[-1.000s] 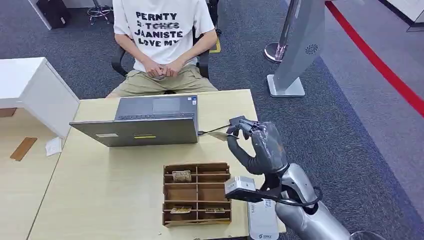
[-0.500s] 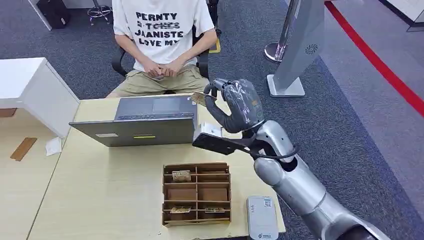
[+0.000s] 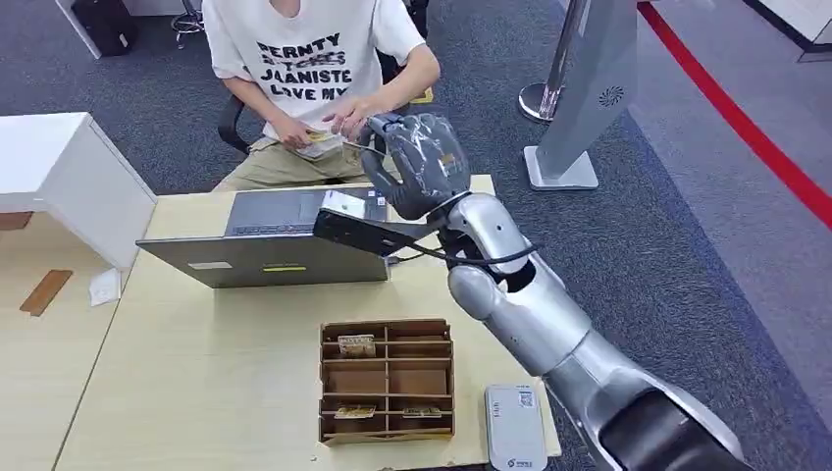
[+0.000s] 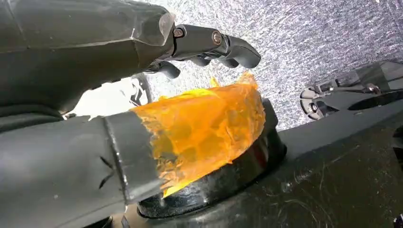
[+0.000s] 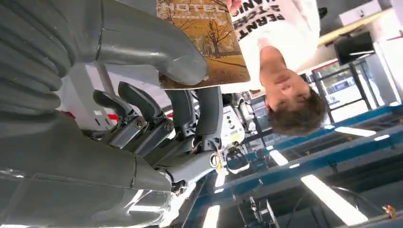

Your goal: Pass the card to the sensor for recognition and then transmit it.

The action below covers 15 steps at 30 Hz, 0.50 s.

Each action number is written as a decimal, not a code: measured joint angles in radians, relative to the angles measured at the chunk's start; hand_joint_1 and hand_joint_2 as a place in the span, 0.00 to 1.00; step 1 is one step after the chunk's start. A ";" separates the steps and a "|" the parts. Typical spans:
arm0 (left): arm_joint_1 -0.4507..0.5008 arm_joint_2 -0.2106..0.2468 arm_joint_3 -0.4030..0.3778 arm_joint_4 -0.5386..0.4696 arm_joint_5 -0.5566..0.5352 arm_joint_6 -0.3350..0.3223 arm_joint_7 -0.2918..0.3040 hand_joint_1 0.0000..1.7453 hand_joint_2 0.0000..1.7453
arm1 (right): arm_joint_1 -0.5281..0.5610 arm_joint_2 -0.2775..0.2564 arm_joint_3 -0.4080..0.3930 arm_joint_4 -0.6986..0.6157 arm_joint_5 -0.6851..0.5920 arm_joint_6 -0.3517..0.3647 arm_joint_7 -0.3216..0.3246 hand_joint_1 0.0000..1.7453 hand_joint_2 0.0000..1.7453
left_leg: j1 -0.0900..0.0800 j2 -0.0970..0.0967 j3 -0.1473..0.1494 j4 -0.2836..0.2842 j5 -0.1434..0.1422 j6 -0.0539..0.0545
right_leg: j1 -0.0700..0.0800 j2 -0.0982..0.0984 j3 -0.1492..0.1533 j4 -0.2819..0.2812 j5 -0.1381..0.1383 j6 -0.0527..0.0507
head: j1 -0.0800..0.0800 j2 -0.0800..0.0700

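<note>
My right hand [image 3: 420, 162] is stretched out above the far edge of the table, past the laptop, toward a seated person [image 3: 314, 69]. It pinches a brown picture card [image 5: 209, 45] printed "HOTEL" between the thumb [image 5: 152, 47] and the darker fingers. In the head view the card [image 3: 353, 145] shows as a thin edge just off my fingertips. The person's hand [image 3: 348, 116] reaches to the card's far edge. My left hand [image 4: 142, 61] hangs low over grey carpet, fingers apart and holding nothing, with orange tape [image 4: 204, 128] on its thumb.
An open grey laptop [image 3: 285, 240] stands on the wooden table [image 3: 196, 363] under my forearm. A cardboard organizer [image 3: 388, 381] with several compartments and a white device [image 3: 514, 429] sit near the front edge. A white box [image 3: 74, 177] is at left, a grey stand [image 3: 579, 98] at right.
My right arm swung with the card from the table's right side up and across the laptop to the person. The person leaned forward and brought a hand to the card.
</note>
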 joint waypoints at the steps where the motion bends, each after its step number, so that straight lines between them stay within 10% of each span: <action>1: -0.001 0.000 -0.002 0.000 -0.001 -0.004 0.000 0.00 0.00 | -0.003 0.008 0.002 0.014 0.013 0.000 0.005 1.00 1.00 | 0.000 0.000 0.000 0.000 0.000 0.000 | 0.000 0.000 0.000 0.000 0.000 0.000 | 0.000 0.000; 15: -0.005 0.004 -0.017 0.000 -0.001 -0.010 -0.007 0.00 0.00 | -0.003 0.050 0.035 0.120 0.108 0.000 0.005 1.00 1.00 | 0.000 0.000 0.000 0.000 0.000 0.000 | 0.000 0.000 0.000 0.000 0.000 0.000 | 0.000 0.000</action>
